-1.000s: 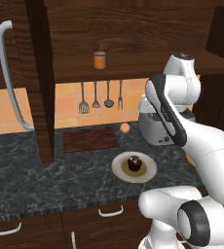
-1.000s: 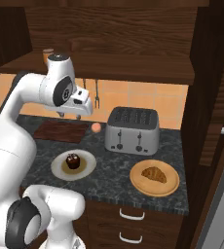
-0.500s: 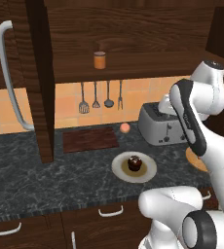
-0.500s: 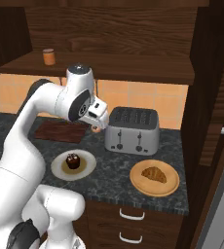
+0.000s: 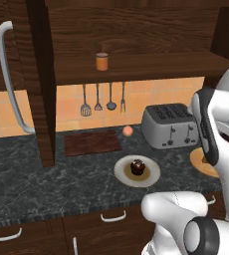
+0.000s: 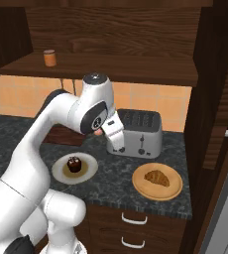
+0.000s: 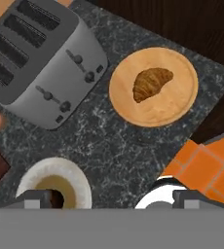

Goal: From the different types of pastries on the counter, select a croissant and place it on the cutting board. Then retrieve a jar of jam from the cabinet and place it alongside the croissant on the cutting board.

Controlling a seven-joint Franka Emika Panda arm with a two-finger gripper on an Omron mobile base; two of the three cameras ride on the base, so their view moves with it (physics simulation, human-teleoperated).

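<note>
The croissant (image 7: 152,83) lies on a round wooden plate (image 7: 182,104) to the right of the toaster, and it shows on the same plate (image 6: 141,186) as the croissant (image 6: 157,177) from the right base. My gripper (image 6: 119,148) hangs open and empty in front of the toaster, up and left of the croissant; its fingertips (image 7: 36,198) stand wide apart. The dark cutting board (image 5: 92,143) lies against the back wall, left of the toaster. An orange jar of jam (image 5: 102,62) stands on the open cabinet shelf above it, also the jar (image 6: 49,57).
A silver toaster (image 5: 169,125) (image 7: 36,63) stands between board and croissant plate. A chocolate cupcake on a white plate (image 5: 137,167) (image 6: 74,164) sits near the counter front. A small peach-coloured ball (image 5: 128,131) lies by the board. Utensils (image 5: 104,97) hang on the wall. An open cabinet door (image 5: 12,74) hangs at left.
The arm has swung right, from near the cutting board to in front of the toaster. The jaws have stayed wide open.
</note>
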